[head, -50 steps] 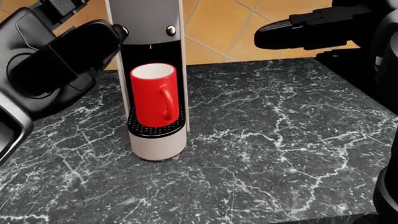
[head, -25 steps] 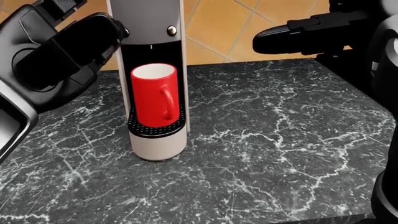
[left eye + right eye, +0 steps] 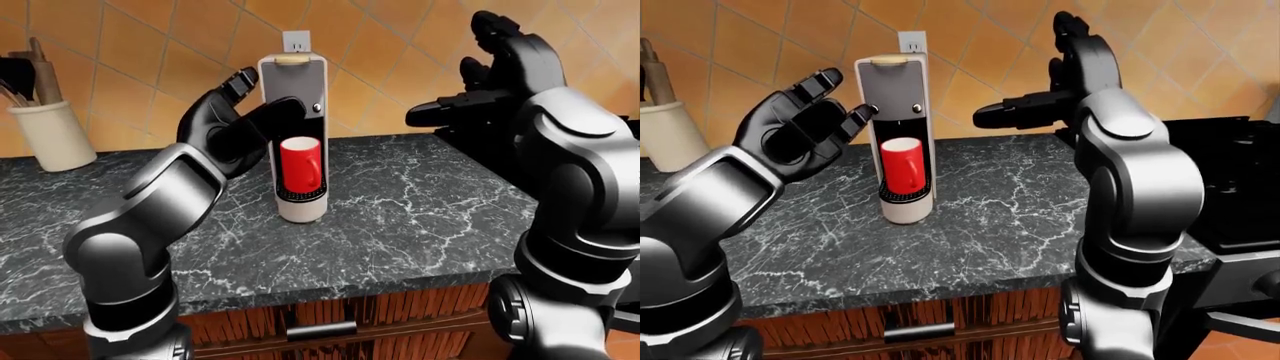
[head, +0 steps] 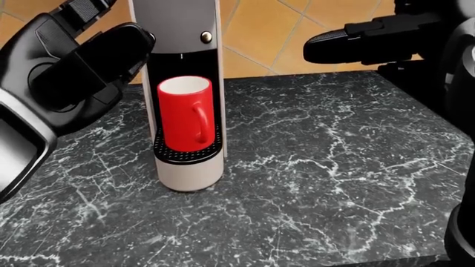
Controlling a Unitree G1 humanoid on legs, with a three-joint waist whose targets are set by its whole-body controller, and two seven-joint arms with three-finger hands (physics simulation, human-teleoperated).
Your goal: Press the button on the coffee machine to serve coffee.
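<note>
The coffee machine, a tall white and grey column, stands on the black marble counter. A red mug sits in its bay on the drip grate. The small round metal button is on the grey front panel above the mug. My left hand is open, its fingers spread close against the machine's left side at panel height. To the right of the machine my right hand is open, fingers stretched leftward at about the button's height, with a clear gap between the fingertips and the button.
A cream utensil crock stands on the counter at the left of the left-eye view. A black stove adjoins the counter's right end. The tiled wall with an outlet is behind the machine. Cabinet fronts lie below the counter edge.
My left hand has lifted a little beside the machine. The right hand has stayed nearly in place, still short of the button. Mug and machine are unmoved.
</note>
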